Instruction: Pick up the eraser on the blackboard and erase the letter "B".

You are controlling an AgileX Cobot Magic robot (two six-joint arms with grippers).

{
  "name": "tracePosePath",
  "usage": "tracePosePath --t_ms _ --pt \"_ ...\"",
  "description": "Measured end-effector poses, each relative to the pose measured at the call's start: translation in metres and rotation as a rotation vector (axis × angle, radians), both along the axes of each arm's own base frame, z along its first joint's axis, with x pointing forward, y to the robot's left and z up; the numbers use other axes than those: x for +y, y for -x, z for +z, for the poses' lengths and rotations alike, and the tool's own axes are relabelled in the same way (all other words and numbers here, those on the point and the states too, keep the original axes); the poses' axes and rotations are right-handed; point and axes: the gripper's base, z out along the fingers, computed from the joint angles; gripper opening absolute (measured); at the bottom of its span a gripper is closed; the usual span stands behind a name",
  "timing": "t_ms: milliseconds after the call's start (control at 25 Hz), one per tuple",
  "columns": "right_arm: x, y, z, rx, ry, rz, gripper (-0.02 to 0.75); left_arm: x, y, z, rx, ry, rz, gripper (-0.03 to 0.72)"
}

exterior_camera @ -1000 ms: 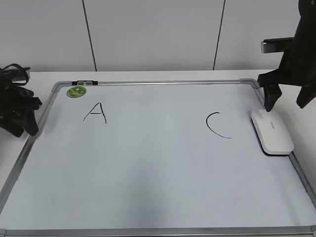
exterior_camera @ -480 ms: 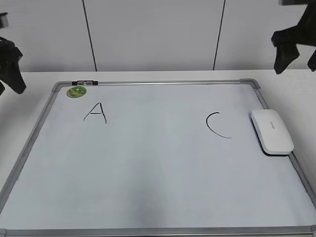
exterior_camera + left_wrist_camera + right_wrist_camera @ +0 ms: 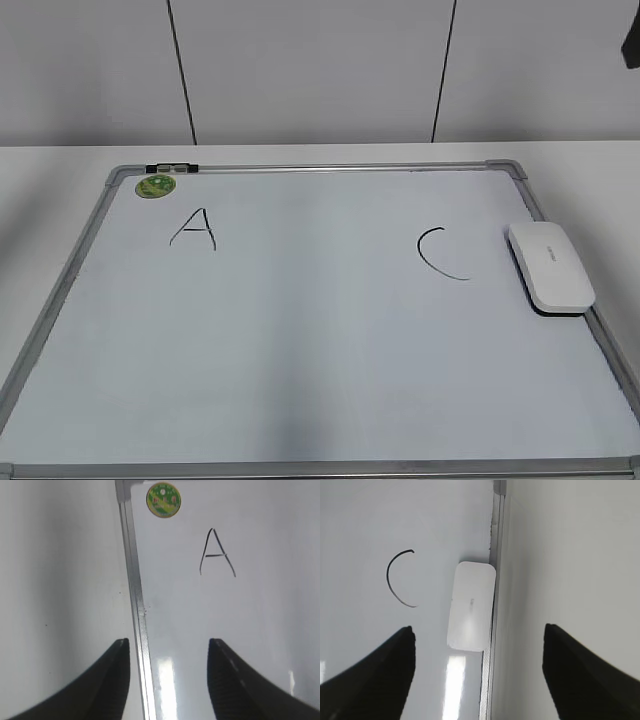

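White table, whiteboard [image 3: 300, 350] unchanged, eraser [image 3: 550, 266] lying free, both claws [image 3: 167, 680] [image 3: 477, 670] raised away, open, empty

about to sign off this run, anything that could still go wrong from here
The eraser lies against the right frame of the whiteboard, overhanging it slightly, so a bump could tip it off. It sits just right of the "C" and could smudge it if dragged. No "B" shows between the "A" and the "C".
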Motion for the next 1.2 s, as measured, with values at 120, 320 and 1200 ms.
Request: tracePosePath --t_ms 120,320,1200 --pt "-0.001 0.023 0.014 -0.039 -0.001 0.0 0.588 -0.001 0.024 0.027 -0.072 0.003 0.01 0.367" --pt "-0.002 0.064 0.026 -0.084 -0.006 0.001 0.588 -0.003 0.064 0.055 -0.157 0.01 0.03 0.367" --pt "-0.005 0.232 -0.014 -0.185 -0.036 0.005 0.588 -0.017 0.246 -0.043 -0.085 0.079 0.044 0.358"
